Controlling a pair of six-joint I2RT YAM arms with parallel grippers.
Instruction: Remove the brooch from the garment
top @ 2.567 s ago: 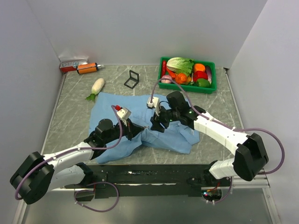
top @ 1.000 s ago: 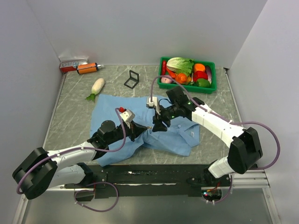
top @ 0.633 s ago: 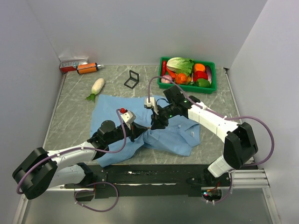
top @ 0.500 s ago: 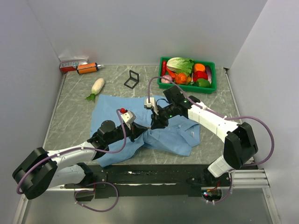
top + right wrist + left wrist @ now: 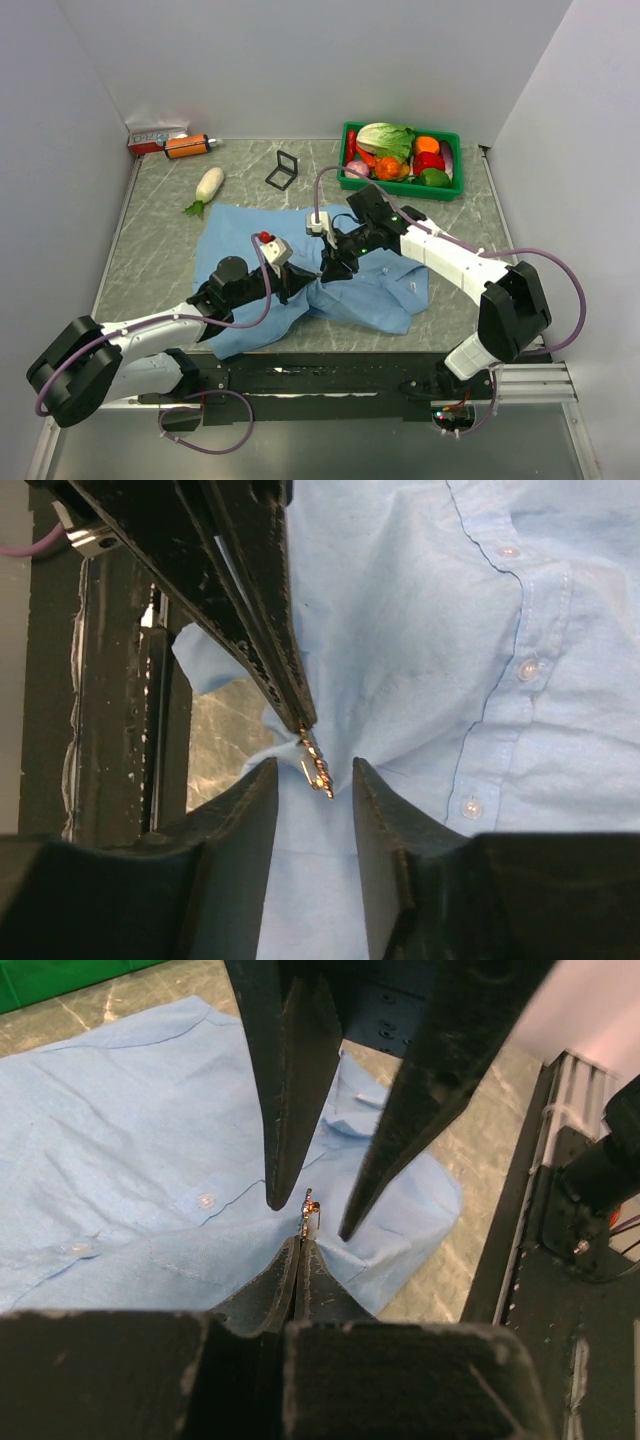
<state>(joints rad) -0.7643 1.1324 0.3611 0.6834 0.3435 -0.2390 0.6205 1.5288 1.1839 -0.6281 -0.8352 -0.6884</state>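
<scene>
The brooch is clamped in the left gripper (image 5: 300, 1247); it is thereby steadied for the spread right gripper (image 5: 312, 770).

The overhead camera views the whole garment (image 5: 235, 225) from afar; both wrist cameras, close above it, face each other across its middle.

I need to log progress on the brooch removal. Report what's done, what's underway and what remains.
Done: the left gripper is shut on the brooch itself. In hand: the right gripper is open, straddling the brooch. Left: close on it and pull it free of the left gripper; it is already off the cloth.
</scene>
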